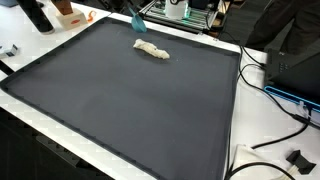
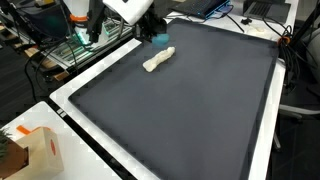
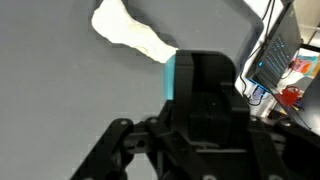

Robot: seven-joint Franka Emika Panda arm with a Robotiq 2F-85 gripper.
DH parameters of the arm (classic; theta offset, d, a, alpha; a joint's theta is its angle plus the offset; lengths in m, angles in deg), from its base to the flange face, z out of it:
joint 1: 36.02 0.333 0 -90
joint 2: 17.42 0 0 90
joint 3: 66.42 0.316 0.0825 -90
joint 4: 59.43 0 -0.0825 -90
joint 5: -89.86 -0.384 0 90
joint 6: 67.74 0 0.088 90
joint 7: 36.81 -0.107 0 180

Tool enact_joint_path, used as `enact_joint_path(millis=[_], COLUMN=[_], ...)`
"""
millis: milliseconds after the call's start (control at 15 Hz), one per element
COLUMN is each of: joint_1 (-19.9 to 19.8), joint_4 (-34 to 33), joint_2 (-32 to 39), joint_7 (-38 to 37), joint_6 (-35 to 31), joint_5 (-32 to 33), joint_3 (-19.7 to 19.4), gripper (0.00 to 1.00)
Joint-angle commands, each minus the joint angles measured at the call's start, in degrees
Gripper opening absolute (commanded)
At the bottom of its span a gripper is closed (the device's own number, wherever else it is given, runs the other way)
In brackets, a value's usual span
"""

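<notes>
A white crumpled cloth [image 1: 151, 49] lies near the far edge of a dark mat [image 1: 120, 110]; it shows in both exterior views [image 2: 158, 59] and at the top of the wrist view [image 3: 125, 30]. My gripper [image 1: 135, 14] hangs just beyond the cloth, over the mat's edge [image 2: 152, 30]. In the wrist view the gripper [image 3: 200, 95] appears shut on a teal object [image 3: 185, 80], held well above the mat [image 3: 60, 90]. The teal object also shows under the gripper in both exterior views [image 1: 137, 20] [image 2: 159, 39]. The fingertips themselves are the black shape in the middle of the wrist view.
The mat covers a white table [image 2: 75, 120]. A cardboard box [image 2: 35, 150] stands at one corner. A wire rack with equipment [image 2: 60, 40] is behind the gripper. Cables [image 1: 275, 120] and a dark device [image 1: 295, 65] lie beside the mat. A laptop stands off the mat's edge.
</notes>
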Motion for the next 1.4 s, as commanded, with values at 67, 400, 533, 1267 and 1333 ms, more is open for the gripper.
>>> enact_joint_path(millis=[67, 400, 533, 1267, 1333], joint_1=[-2.5, -4.0, -4.6, -5.7, -5.7], joint_4=[-1.5, -2.9, -3.2, -3.9, -3.8], joint_2=[4.9, 8.6, 9.7, 12.0, 11.9], joint_7=[1.2, -0.7, -1.6, -12.7, -13.9], joint_6=[8.3, 14.9, 16.4, 18.1, 18.2], joint_5=[-4.1, -6.2, -7.7, -11.9, -11.8], joint_3=[1.5, 1.7, 1.7, 1.3, 1.2], gripper=[0.25, 0.25, 0.25, 0.25, 0.25])
